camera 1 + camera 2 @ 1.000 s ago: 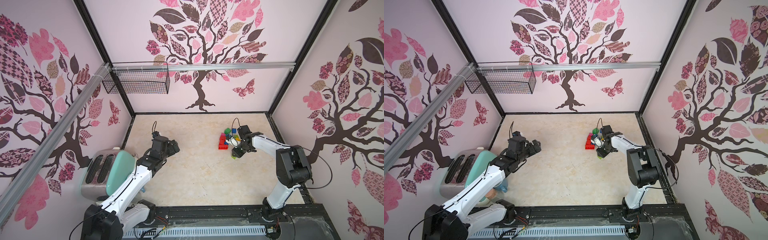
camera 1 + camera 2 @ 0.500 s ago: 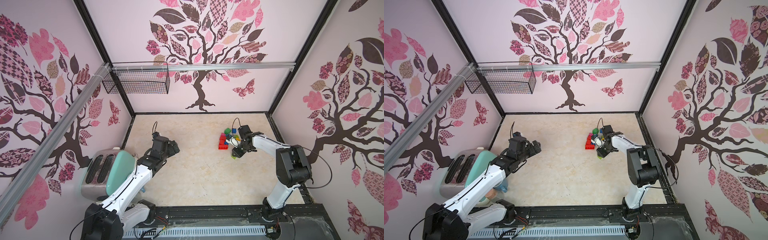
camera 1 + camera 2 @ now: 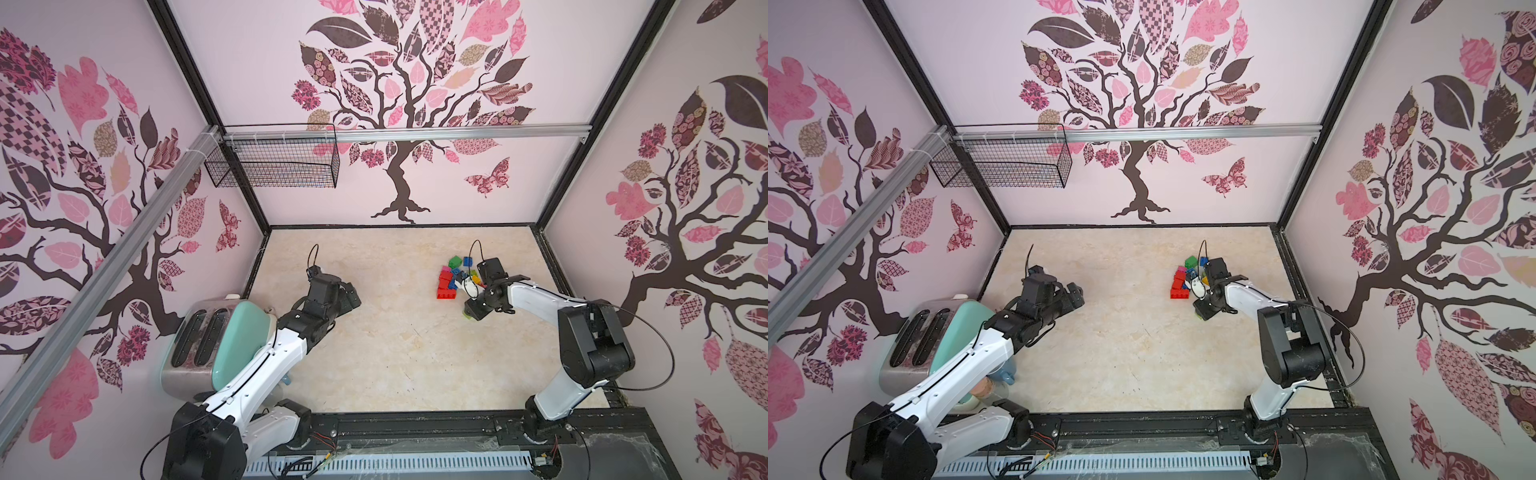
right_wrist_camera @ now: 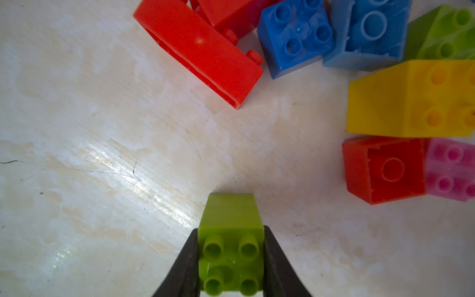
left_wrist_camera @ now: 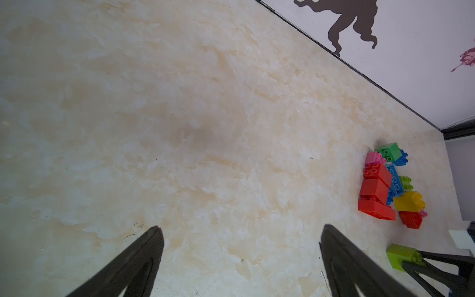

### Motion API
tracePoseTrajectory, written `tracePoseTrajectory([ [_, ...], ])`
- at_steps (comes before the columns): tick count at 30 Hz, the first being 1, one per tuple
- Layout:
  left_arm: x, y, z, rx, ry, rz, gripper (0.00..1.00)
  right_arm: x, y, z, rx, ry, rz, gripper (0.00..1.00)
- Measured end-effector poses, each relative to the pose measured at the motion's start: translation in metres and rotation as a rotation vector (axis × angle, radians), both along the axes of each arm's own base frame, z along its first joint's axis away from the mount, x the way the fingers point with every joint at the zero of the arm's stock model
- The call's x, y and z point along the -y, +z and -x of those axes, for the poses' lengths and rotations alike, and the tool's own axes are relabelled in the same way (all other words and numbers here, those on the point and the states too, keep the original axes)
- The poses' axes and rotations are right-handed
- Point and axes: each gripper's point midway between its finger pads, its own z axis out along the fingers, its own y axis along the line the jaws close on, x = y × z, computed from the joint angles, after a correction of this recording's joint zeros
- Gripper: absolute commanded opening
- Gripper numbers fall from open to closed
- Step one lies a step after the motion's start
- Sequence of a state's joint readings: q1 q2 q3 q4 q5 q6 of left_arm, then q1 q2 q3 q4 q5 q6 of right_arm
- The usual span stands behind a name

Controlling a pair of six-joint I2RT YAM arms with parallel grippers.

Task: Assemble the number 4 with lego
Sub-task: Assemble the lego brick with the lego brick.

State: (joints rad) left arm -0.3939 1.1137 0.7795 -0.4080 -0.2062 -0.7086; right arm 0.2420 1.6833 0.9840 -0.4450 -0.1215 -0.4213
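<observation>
The lego lies in a small pile [image 3: 450, 283] [image 3: 1182, 282] at the back right of the table: red, blue, green, yellow and pink bricks, also seen in the left wrist view [image 5: 380, 187]. My right gripper [image 4: 230, 230] [image 3: 471, 313] is shut on a lime brick [image 4: 231, 213] [image 5: 399, 255], studs toward the wrist camera, just in front of the pile and low over the table. A long red brick [image 4: 200, 51] and a yellow brick [image 4: 401, 102] lie beyond it. My left gripper [image 5: 241, 227] [image 3: 353, 293] stands open and empty over bare table, well left of the pile.
A mint and steel toaster [image 3: 208, 345] stands at the left edge beside my left arm. A black wire basket [image 3: 274, 164] hangs on the back left wall. Walls close the table at the back and on both sides.
</observation>
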Motion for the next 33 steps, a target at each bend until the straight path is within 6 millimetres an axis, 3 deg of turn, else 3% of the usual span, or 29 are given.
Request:
tracePoseTrajectory([
  [6,0.002,-0.012,0.003,-0.040,-0.005,-0.022,0.98,-0.009,0.005,0.003,-0.002,-0.139,0.001,0.00],
  [16,0.022,-0.019,0.000,-0.054,-0.062,0.014,0.98,-0.066,0.008,0.047,-0.027,-0.413,-0.077,0.00],
  [23,0.042,-0.026,0.001,-0.071,-0.136,0.030,0.98,-0.114,0.015,0.057,-0.010,-0.458,-0.113,0.01],
  [27,0.054,-0.036,0.004,-0.102,-0.186,0.037,0.98,-0.136,0.017,0.053,-0.003,-0.483,-0.156,0.08],
  [30,0.060,-0.040,0.006,-0.117,-0.217,0.034,0.98,-0.136,0.019,0.048,0.015,-0.515,-0.156,0.15],
  [33,0.065,-0.042,0.008,-0.124,-0.236,0.038,0.98,-0.132,0.020,0.045,0.030,-0.535,-0.144,0.31],
])
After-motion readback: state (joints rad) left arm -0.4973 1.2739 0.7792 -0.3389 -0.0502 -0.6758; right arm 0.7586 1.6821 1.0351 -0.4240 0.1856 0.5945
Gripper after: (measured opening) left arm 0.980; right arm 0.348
